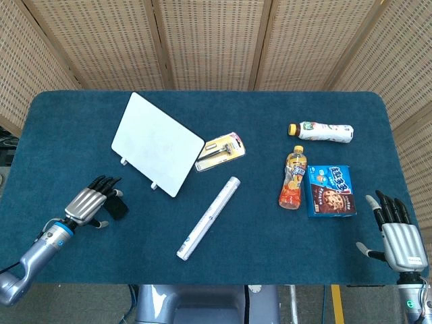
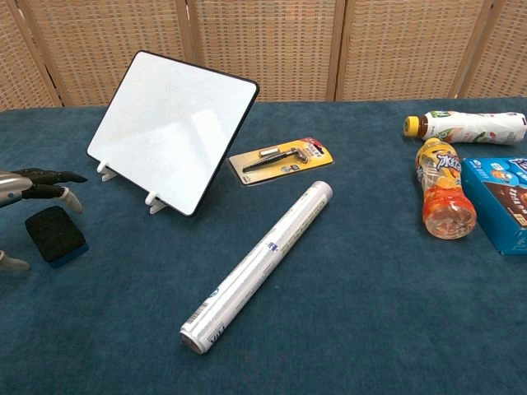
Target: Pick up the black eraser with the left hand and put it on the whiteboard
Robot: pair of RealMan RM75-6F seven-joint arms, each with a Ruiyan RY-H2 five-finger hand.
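The black eraser point(image 1: 117, 208) point(image 2: 54, 234) lies flat on the blue table at the left. My left hand point(image 1: 92, 203) point(image 2: 33, 187) is down at table height at its left with fingers spread, partly covering it in the head view and holding nothing. The whiteboard point(image 1: 156, 143) point(image 2: 171, 128) stands tilted on small white feet, behind and to the right of the eraser. My right hand point(image 1: 397, 235) rests open near the table's front right corner, seen only in the head view.
A silver foil roll point(image 1: 208, 217) point(image 2: 258, 264) lies diagonally mid-table. A yellow carded tool pack point(image 1: 220, 150) sits beside the whiteboard. At the right are an orange juice bottle point(image 1: 293, 177), a white bottle point(image 1: 322, 131) and a blue cookie box point(image 1: 331, 190).
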